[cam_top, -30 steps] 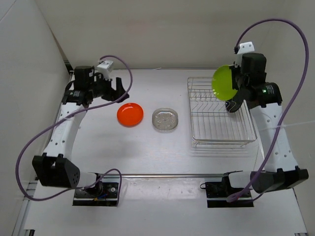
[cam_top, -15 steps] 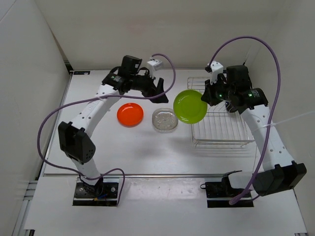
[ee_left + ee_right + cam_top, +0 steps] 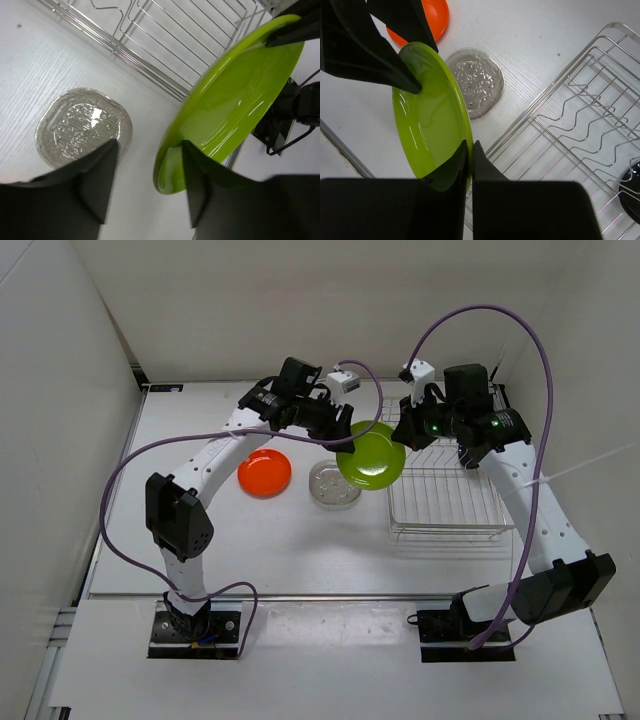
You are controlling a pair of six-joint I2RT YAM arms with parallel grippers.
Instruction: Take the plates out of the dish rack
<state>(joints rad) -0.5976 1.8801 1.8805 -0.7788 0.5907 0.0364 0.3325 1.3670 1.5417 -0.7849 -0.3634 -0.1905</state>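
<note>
Lime green plate (image 3: 371,462) hangs tilted in the air just off the left edge of the dish rack (image 3: 445,490), above the table (image 3: 300,550) and partly over the clear plate (image 3: 334,483). My right gripper (image 3: 471,145) is pinched tight on its rim at the rack side. From the opposite side, my left gripper (image 3: 149,150) straddles the far rim with its jaws apart. In the left wrist view, one finger (image 3: 97,175) stands clear of the edge, while the other overlaps the plate's inner face. The orange plate (image 3: 265,472) lies flat on the table beside the clear one. The black plate (image 3: 632,187) sits inside the rack.
</note>
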